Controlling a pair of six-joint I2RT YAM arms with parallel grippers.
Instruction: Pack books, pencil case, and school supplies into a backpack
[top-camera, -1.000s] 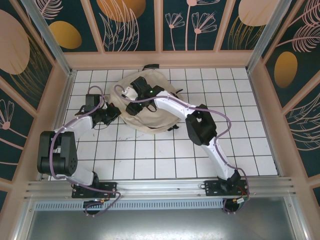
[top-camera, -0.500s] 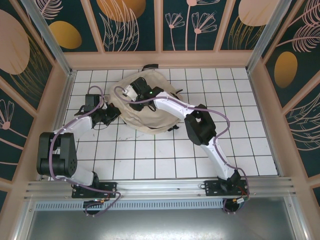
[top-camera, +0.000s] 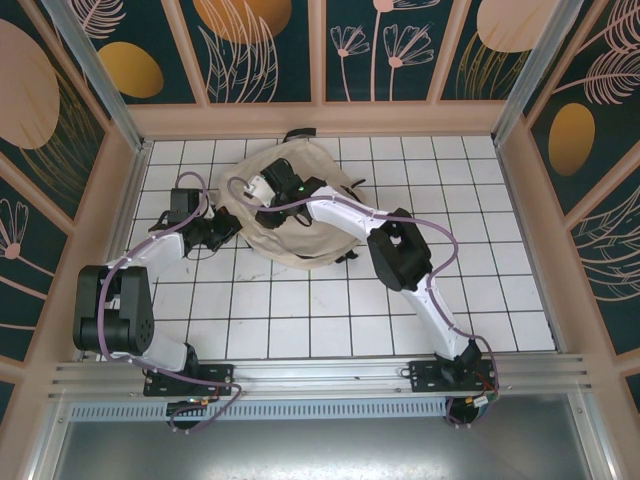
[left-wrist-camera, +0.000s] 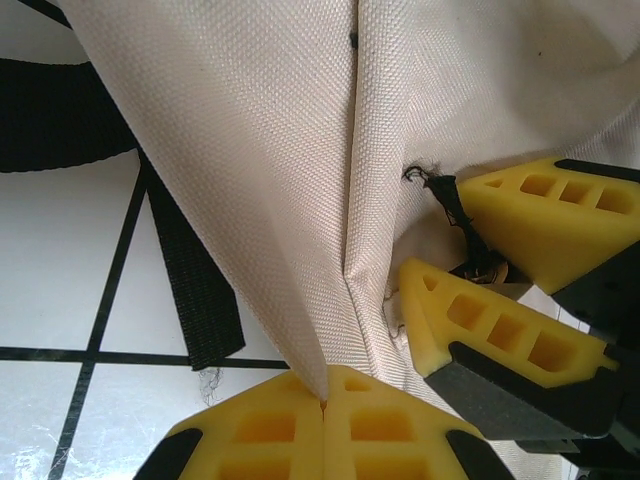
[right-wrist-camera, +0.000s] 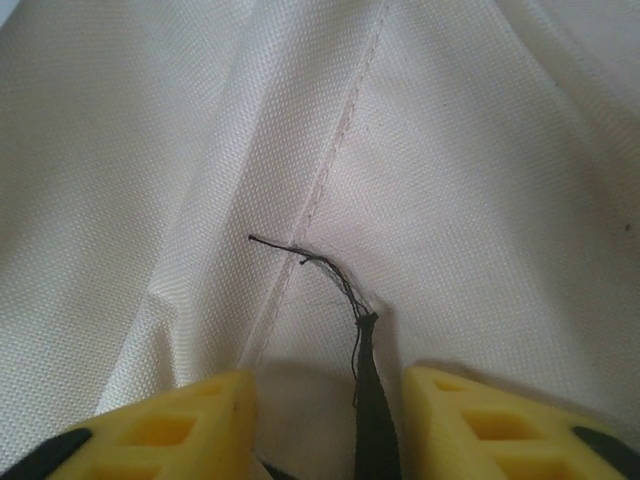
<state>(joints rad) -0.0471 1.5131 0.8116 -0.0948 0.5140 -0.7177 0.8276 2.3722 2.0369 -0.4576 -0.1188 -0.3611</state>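
Note:
The cream-beige backpack (top-camera: 310, 225) lies crumpled at the back of the tiled table. My left gripper (top-camera: 224, 230) is at its left edge, shut (left-wrist-camera: 325, 405) on a raised fold of the backpack fabric (left-wrist-camera: 300, 180). My right gripper (top-camera: 256, 207) reaches over the bag from the right and is open (right-wrist-camera: 325, 400), its yellow fingers (left-wrist-camera: 500, 330) on either side of a black frayed zip pull (right-wrist-camera: 370, 390) without closing on it. Beige backpack cloth (right-wrist-camera: 450, 180) with a stitched seam lies behind the pull. The books, the pencil case and the red case are out of view.
A black strap (left-wrist-camera: 185, 290) of the backpack lies on the white gridded table (top-camera: 330, 310) beside my left fingers. Another strap end (top-camera: 300, 133) pokes out at the back wall. Wooden walls (top-camera: 130, 200) enclose the table closely on the left and back.
My right gripper has come down slightly over the backpack and the fabric shifted a little with it. The left arm has held still.

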